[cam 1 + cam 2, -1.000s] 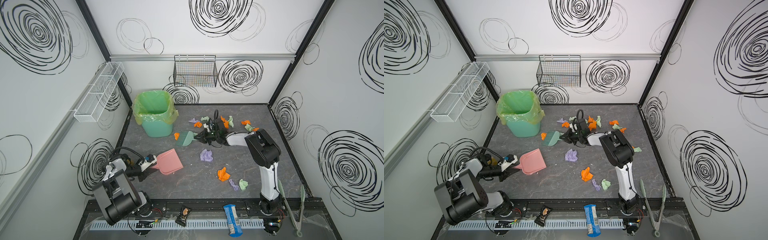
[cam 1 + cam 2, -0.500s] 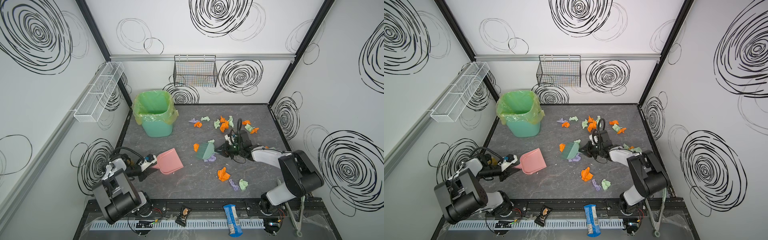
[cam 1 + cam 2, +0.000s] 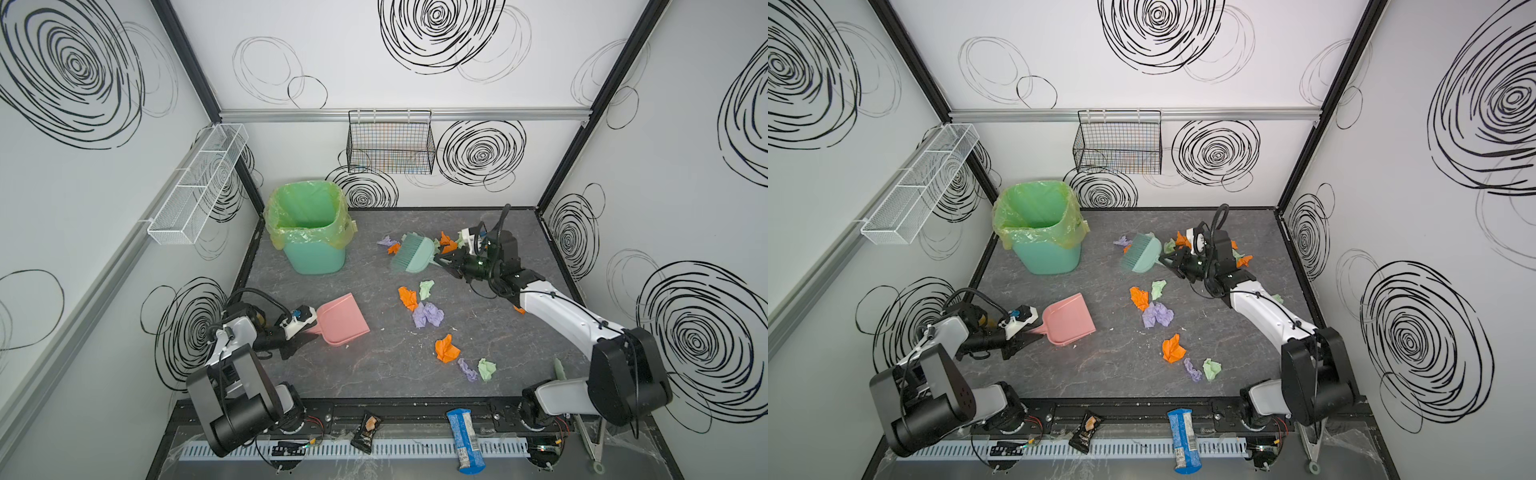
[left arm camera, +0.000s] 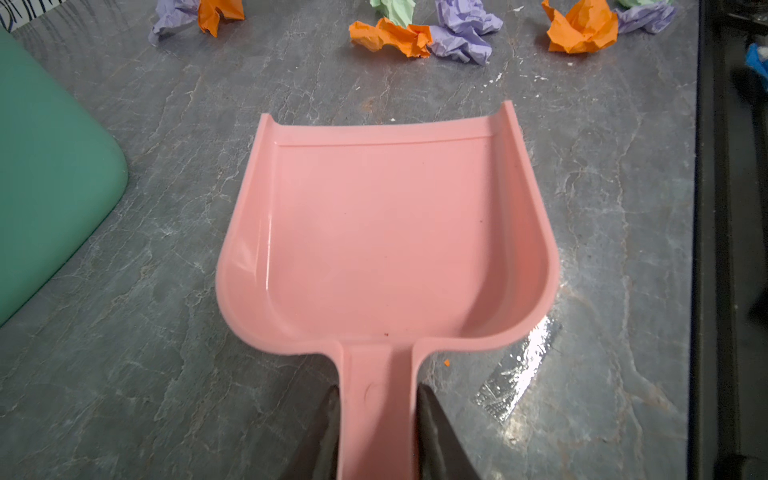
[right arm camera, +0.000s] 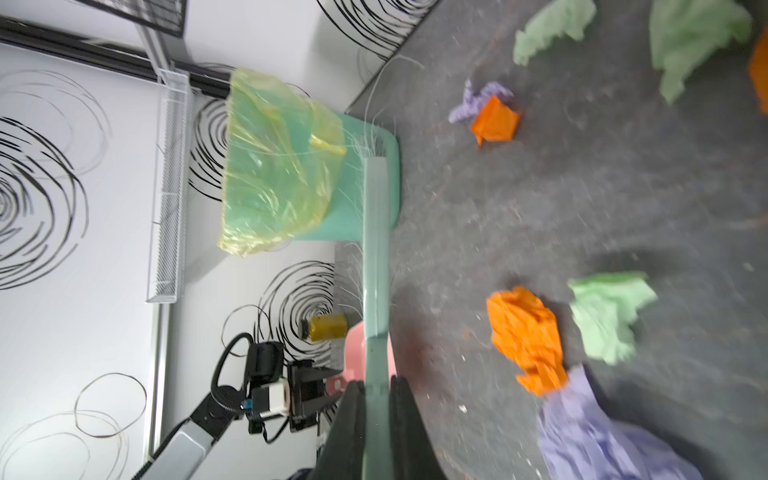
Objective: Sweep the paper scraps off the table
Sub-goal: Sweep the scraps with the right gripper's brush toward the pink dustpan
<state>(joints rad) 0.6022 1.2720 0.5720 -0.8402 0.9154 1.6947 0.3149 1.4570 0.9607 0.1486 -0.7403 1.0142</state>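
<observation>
Left gripper (image 4: 376, 388), closed on the handle of a pink dustpan (image 3: 343, 318), is being held low at the near left of the table (image 3: 374, 374). Paper scraps (image 3: 446, 348) are being shown strewn across the middle and far right. Farther back, a green brush (image 3: 409, 251) is being clamped by the right gripper (image 3: 442, 262) among more scraps, right of the lined bin (image 3: 309, 232).

Marbled table (image 3: 374, 374) bears paper scraps (image 3: 446, 348), bin (image 3: 316, 259), dustpan (image 3: 343, 320).
</observation>
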